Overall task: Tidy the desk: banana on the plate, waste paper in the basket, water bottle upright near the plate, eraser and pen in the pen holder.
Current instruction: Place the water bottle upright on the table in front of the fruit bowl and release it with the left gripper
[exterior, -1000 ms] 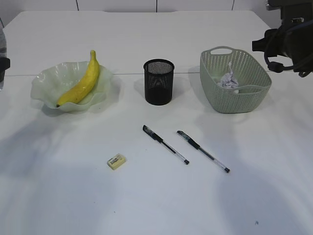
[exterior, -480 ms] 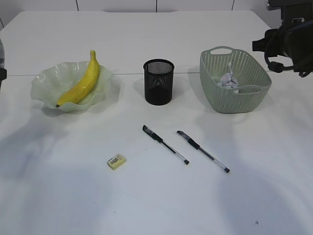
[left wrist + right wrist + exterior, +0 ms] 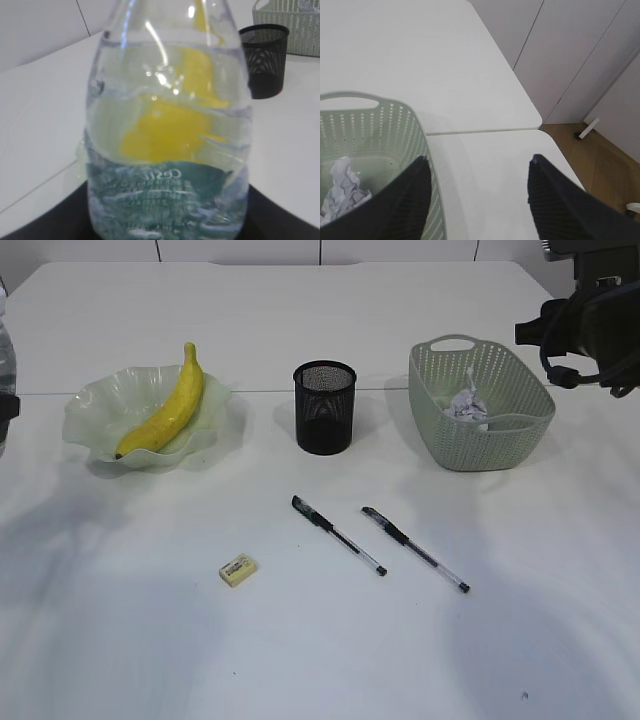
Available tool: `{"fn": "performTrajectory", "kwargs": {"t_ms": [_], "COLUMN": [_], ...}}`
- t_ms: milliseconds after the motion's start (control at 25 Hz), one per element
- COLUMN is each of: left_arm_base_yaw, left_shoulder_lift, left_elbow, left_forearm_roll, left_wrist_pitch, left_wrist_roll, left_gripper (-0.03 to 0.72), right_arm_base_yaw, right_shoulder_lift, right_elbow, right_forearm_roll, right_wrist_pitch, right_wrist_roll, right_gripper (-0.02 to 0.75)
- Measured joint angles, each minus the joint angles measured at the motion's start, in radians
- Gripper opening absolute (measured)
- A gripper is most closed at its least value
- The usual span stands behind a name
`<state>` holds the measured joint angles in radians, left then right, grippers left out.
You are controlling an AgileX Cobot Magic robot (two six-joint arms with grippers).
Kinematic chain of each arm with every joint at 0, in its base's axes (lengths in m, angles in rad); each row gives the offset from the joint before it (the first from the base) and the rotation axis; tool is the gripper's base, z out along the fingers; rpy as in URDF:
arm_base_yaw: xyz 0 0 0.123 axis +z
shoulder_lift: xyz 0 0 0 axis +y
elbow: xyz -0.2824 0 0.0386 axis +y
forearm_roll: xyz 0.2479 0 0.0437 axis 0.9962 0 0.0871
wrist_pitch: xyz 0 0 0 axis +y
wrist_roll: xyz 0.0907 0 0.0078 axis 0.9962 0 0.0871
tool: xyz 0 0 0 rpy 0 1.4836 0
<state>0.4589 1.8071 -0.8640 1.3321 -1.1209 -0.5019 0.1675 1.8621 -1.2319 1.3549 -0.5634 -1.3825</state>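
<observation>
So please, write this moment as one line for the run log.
banana: on plate | paper: in basket | left gripper: holding bottle | right gripper: open, empty | pens, eraser: on table

From my station I see the banana [image 3: 165, 410] lying in the plate [image 3: 92, 424] at the table's [image 3: 300, 660] left. The pen holder [image 3: 324, 407] stands right of the plate, with the basket [image 3: 500, 440] further right. The waste paper [image 3: 467, 402] lies in the basket. Two pens [image 3: 338, 534] [image 3: 414, 549] lie side by side before the pen holder. The eraser [image 3: 238, 569] lies left of them, nearer me. The water bottle [image 3: 167, 130] sits at the far left edge, left of the plate.
</observation>
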Motion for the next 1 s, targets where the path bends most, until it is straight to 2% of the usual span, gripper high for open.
{"fn": "performTrajectory", "kwargs": {"t_ms": [400, 1000], "left_arm_base_yaw": [0.007, 0.007], "left_shoulder_lift": [0.11, 0.202], "left_elbow": [0.0, 0.0], "left_forearm_roll": [0.016, -0.058], "left_wrist_pitch": [-0.002, 0.002], "left_wrist_roll": [0.003, 0.047], "left_gripper": [0.379, 0.379], "right_arm_base_yaw": [0.0, 0.0], "right_shoulder_lift": [0.0, -0.001], "right_elbow": [0.0, 0.0], "right_forearm_roll": [0.0, 0.0], "right_wrist_pitch": [-0.004, -0.006], "right_wrist_roll": [-0.001, -0.002], "right_gripper": [0.461, 0.461]}}
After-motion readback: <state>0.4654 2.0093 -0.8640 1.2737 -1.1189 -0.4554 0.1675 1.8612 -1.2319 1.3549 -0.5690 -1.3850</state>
